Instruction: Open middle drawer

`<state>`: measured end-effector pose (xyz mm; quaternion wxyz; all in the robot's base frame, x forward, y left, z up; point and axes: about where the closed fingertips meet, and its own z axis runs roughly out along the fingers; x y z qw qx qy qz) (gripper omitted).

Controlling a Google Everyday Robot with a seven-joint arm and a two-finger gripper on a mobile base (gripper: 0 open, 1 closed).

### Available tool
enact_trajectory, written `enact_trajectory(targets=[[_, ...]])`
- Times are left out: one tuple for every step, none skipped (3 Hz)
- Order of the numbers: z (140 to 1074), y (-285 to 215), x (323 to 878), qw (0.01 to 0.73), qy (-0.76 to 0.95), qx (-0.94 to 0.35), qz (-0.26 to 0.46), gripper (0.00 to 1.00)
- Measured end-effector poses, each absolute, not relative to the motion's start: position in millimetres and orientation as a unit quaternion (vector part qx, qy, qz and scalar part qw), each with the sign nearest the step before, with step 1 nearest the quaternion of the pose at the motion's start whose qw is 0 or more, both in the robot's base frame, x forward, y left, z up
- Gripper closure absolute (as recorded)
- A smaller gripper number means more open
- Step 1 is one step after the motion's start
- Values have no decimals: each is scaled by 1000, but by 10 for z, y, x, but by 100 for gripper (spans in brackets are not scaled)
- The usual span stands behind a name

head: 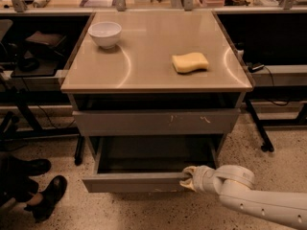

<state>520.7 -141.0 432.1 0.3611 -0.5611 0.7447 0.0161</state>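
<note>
**Grey drawer stands out from the cabinet, gripper at its front lip**

From my seat the middle drawer point(134, 182) sits well out from the cabinet, its plain front low and near, under the scratched front point(153, 122), which is shut flush. The shallow tray behind it looks bare and dark.

The gripper point(188, 176) is at the top edge of that front, toward its right end, with the pale arm point(259, 200) reaching in from the near right. I judge it sits there because the front has no handle, so the lip is the only thing to pull on. I cannot tell whether the gripper is clenched on the lip or only resting against it.

I judge the task almost or wholly done; how much travel is left I cannot see.

On the worktop point(153, 80) the white bowl point(105, 34) sits far left and the yellow sponge point(190, 62) right of centre, both well back from the near edge and clear of the pull.

Open floor lies straight ahead of the drawer. A pair of dark shoes point(45, 198) stands near left, just beside the drawer's left corner, so I would pull straight back, not leftward.
</note>
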Motion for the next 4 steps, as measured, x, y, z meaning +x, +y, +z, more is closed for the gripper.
enact_trajectory(targets=[[4304, -1440, 5105, 360, 744, -563, 13, 100], [4290, -1476, 5044, 367, 741, -562, 14, 100], [4306, -1452, 5037, 368, 741, -562, 15, 100], [4279, -1384, 4940, 368, 734, -570, 20, 100]])
